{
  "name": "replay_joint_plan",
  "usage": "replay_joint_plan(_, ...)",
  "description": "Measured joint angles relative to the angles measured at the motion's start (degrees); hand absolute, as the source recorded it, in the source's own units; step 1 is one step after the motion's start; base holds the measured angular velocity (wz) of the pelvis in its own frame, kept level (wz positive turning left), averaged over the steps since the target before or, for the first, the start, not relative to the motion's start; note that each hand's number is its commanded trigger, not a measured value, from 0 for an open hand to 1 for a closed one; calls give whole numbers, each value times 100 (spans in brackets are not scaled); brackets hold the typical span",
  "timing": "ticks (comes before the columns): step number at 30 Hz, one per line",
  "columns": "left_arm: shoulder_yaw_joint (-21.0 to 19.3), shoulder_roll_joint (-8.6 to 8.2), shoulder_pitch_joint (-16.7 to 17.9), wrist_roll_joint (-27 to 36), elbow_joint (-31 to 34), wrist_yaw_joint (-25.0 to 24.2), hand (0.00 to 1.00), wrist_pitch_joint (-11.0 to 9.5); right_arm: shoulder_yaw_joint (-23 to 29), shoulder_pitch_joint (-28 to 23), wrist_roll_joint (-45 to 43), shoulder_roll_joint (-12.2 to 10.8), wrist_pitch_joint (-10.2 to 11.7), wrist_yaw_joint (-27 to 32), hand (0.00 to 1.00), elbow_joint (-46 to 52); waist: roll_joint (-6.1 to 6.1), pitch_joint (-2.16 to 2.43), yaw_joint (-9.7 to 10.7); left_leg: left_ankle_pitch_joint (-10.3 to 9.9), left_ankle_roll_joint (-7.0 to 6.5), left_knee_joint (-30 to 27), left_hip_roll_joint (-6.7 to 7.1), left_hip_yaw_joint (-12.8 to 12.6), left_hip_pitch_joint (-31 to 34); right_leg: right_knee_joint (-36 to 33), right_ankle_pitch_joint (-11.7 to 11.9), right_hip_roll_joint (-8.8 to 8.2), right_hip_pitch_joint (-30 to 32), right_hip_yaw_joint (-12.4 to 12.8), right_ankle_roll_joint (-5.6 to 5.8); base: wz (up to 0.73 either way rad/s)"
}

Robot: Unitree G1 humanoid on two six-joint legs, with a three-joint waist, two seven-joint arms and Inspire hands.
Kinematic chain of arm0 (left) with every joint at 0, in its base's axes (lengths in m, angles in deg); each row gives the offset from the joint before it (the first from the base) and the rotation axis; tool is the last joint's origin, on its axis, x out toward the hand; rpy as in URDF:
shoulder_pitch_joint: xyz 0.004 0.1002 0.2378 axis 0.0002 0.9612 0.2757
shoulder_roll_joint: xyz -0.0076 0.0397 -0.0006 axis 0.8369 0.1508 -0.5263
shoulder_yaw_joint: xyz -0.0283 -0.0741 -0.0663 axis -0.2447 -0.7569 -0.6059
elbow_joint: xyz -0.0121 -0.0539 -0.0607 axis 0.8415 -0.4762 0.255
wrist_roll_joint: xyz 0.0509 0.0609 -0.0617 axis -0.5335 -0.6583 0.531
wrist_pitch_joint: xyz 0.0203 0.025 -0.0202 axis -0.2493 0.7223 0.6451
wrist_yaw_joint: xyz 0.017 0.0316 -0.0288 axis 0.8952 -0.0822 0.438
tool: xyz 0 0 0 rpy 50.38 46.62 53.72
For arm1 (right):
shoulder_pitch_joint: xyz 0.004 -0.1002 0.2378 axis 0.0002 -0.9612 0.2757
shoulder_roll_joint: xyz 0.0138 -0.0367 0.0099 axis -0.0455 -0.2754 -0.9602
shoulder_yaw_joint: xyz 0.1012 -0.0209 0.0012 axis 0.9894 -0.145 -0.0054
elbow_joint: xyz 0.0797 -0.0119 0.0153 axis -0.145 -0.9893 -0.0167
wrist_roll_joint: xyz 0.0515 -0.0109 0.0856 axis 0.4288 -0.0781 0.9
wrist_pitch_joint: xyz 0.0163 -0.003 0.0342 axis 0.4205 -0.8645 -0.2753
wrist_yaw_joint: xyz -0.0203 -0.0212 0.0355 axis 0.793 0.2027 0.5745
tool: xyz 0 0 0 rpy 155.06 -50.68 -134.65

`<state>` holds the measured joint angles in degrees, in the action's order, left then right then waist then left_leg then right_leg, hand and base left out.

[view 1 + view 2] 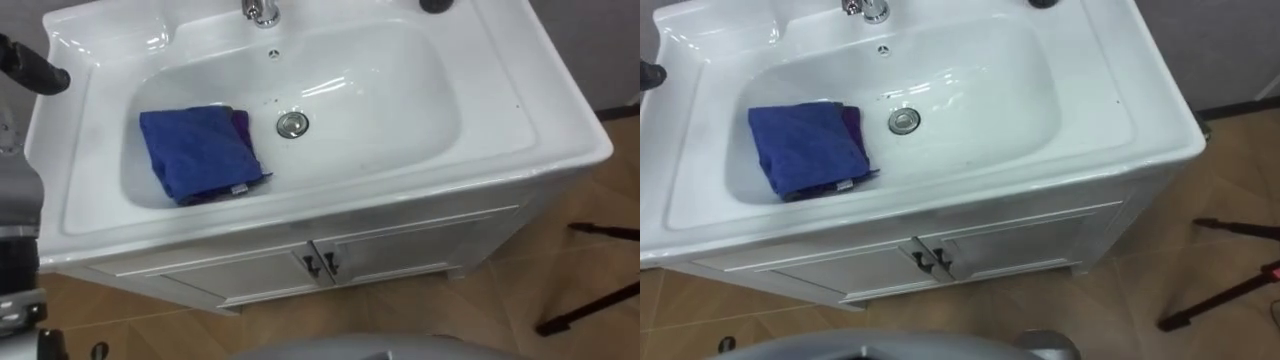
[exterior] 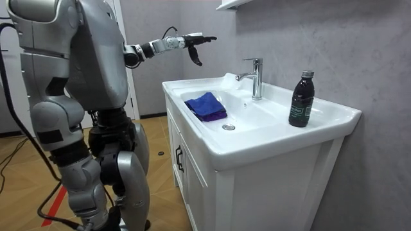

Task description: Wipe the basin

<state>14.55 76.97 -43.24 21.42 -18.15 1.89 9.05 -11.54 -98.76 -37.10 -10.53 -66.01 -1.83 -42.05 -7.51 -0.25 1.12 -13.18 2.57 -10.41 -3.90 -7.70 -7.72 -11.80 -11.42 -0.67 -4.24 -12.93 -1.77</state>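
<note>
A folded blue cloth (image 1: 197,152) (image 1: 805,147) (image 2: 205,106) lies in the left part of the white basin (image 1: 400,110) (image 2: 257,138), with a purple layer showing under its right edge. It sits just left of the metal drain (image 1: 292,124). My left hand (image 2: 186,43) is raised in the air above and beyond the basin's left end, fingers held out straight and holding nothing. A dark finger of that hand (image 1: 35,68) shows at the upper left, well clear of the cloth. I stand in front of the cabinet, facing the basin.
A chrome tap (image 2: 255,77) (image 1: 261,10) rises at the back of the basin. A dark bottle (image 2: 301,99) stands on the back right rim. White cabinet doors (image 1: 320,265) are below. Black stand legs (image 1: 590,300) lie on the wooden floor at the right.
</note>
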Motion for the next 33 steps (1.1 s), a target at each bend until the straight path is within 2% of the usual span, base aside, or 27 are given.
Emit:
replay_joint_plan(5,-48,-53,109,-34,114,26,0,-5,-3,7,-17,-10,-3,-15,0,22,59,-37,-15,0,0,8,0,1,-4,12,-3,6,-12,-1,4,1)
replay_joint_plan(7,-166,-307,500,-135,332,177,0,-29,-4,-7,-31,-8,-3,-13,0,0,104,-50,-14,0,0,16,10,0,-87,15,-9,13,-81,-16,13,-4)
replay_joint_plan(10,-200,-562,873,-121,342,328,0,-56,-14,-36,-19,-9,-7,-12,0,-4,143,-19,-79,0,0,27,24,13,-86,17,-16,12,-73,-38,25,1)
replay_joint_plan(11,-200,-575,953,-121,342,355,0,-64,-14,-41,-19,-9,-5,-13,0,-4,153,-16,-109,0,0,36,24,23,-88,17,-15,13,-65,-16,25,0)
replay_joint_plan(13,-256,-579,1274,-108,343,484,0,-131,-9,-121,-24,-8,-9,-17,0,21,199,28,-180,0,0,73,32,109,-92,20,-16,12,-78,-36,27,4)
replay_joint_plan(17,-399,-608,1607,-107,339,726,0,-153,-7,-183,-81,1,-36,-25,0,41,224,37,-316,0,0,83,54,280,-86,19,-16,-4,-120,-125,36,17)
replay_joint_plan(18,-474,-660,1754,-107,338,825,0,-158,-2,-188,-86,1,-85,-31,0,72,228,36,-318,0,-1,88,66,320,-96,24,-26,-11,-153,-145,54,20)
replay_joint_plan(19,-571,-745,1952,-109,340,929,0,-160,0,-220,-99,1,-100,-33,0,144,224,42,-371,0,-1,83,72,314,-107,22,-35,-16,-171,-145,65,13)
replay_joint_plan(23,-811,-1007,2346,-86,335,1098,0,-78,0,-228,-102,7,-169,-28,0,152,231,41,-633,1,-1,69,71,315,-101,24,-45,-16,-159,-158,62,9)
replay_joint_plan(25,-969,-1139,2615,180,297,1296,0,-77,-7,-185,-153,21,-219,-42,0,142,250,49,-791,1,-2,54,75,372,-106,52,-59,-30,-169,-214,63,11)
replay_joint_plan(26,-973,-1150,2650,188,292,1316,0,-77,-11,-183,-161,20,-239,-63,0,124,255,49,-821,1,-2,42,79,420,-91,81,-59,-32,-191,-249,64,29)
replay_joint_plan(27,-1017,-1168,2712,241,288,1394,0,-74,-14,-179,-238,21,-270,-134,0,122,290,70,-857,1,-2,12,86,531,-82,109,-59,-31,-224,-317,64,27)
replay_joint_plan(30,-1220,-1214,2850,389,247,1547,0,-75,-10,-161,-279,51,-271,-227,0,144,344,60,-1052,1,-2,-31,85,649,-44,111,-70,-39,-277,-444,48,22)
replay_joint_plan(33,-1324,-1258,2996,591,203,1729,0,-54,-8,-153,-260,109,-283,-310,0,173,398,73,-1149,1,-2,-108,108,815,38,104,-109,-97,-290,-594,49,31)
